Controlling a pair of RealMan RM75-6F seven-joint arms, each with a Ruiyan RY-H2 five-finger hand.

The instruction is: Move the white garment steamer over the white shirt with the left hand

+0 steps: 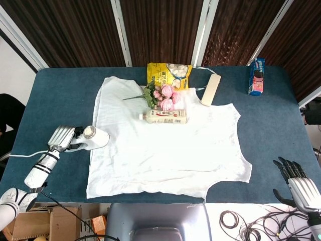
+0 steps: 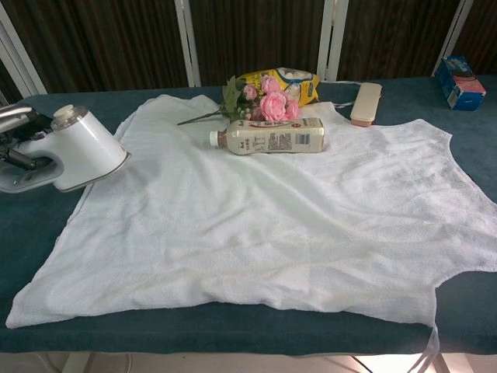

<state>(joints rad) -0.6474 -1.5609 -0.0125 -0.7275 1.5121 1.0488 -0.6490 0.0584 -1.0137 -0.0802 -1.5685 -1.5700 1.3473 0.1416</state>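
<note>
The white garment steamer (image 1: 94, 137) (image 2: 76, 149) is held tilted at the left edge of the white shirt (image 1: 165, 140) (image 2: 272, 210), its front end lifted over the cloth. My left hand (image 1: 62, 138) (image 2: 15, 132) grips its handle from the left side. The shirt lies spread flat across the blue table (image 1: 60, 95). My right hand (image 1: 298, 183) hangs off the table's near right corner, fingers spread, holding nothing; the chest view does not show it.
On the shirt's far part lie a milk-tea bottle (image 1: 164, 116) (image 2: 270, 135) and pink flowers (image 1: 163, 96) (image 2: 264, 101). Behind them are a yellow snack bag (image 1: 169, 74), a beige case (image 1: 211, 89) (image 2: 366, 103) and a blue box (image 1: 257, 76) (image 2: 457, 81). The steamer's cord (image 1: 25, 154) trails left.
</note>
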